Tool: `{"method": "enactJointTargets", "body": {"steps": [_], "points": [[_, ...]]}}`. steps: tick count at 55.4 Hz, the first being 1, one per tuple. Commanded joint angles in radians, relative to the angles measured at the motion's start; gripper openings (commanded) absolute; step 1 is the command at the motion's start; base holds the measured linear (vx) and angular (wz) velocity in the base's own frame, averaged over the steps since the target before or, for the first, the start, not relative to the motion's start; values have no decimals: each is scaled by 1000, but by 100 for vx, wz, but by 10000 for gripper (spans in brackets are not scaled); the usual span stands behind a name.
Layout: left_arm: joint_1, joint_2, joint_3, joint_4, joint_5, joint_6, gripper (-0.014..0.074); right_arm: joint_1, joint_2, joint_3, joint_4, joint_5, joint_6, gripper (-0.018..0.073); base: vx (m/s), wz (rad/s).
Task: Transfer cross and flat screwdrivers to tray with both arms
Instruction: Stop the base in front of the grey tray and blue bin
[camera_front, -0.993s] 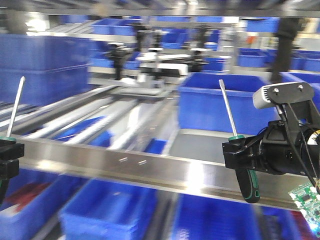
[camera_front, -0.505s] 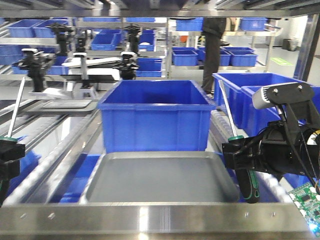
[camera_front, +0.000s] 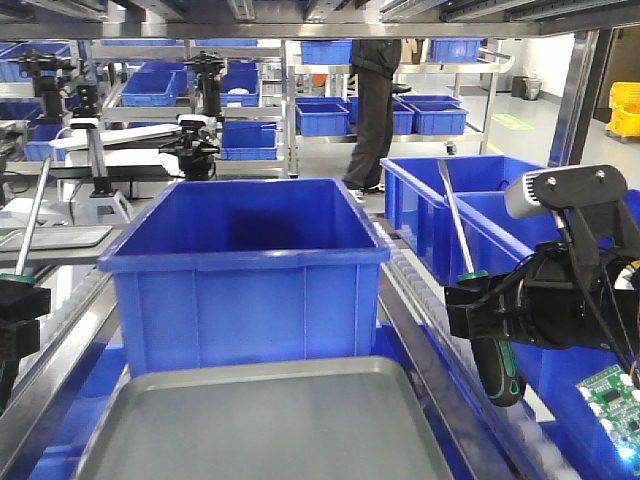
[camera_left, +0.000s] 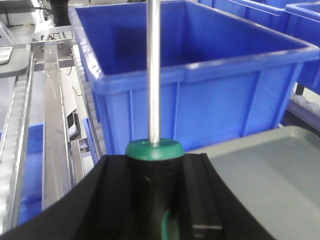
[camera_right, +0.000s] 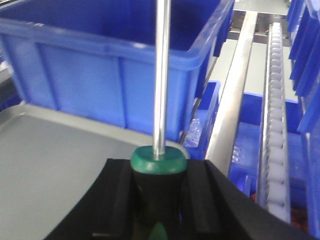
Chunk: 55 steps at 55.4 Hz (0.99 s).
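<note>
Exterior front-facing view: the right gripper (camera_front: 478, 312) is clamped on the black-and-green handle of the right screwdriver (camera_front: 456, 232). Its steel shaft points up and leans slightly left, and the handle's end hangs below the fingers. At the left edge, the left gripper (camera_front: 14, 310) grips the left screwdriver (camera_front: 31, 215) the same way, shaft up and tilted slightly right. Both wrist views show black fingers pressed against each handle just under its green collar. The grey tray (camera_front: 262, 420) lies low between the two grippers, just in front of a deep blue bin (camera_front: 245, 290). Neither tool is in it. The tip types cannot be told.
</note>
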Motion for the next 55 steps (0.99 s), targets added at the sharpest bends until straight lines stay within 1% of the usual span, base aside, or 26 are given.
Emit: {"method": "enactJointTargets", "body": {"steps": [1, 24, 55], "points": [[-5, -16, -29, -20, -85, -4, -6, -2, -32, -32, 12, -83, -5, -8, 18, -6], [-5, -16, -29, -20, -85, -4, -6, -2, -32, -32, 12, -83, -5, -8, 11, 3], [-5, -16, -29, -20, -86, -4, -6, -2, -32, -32, 16, -83, -5, -8, 1, 1]]}}
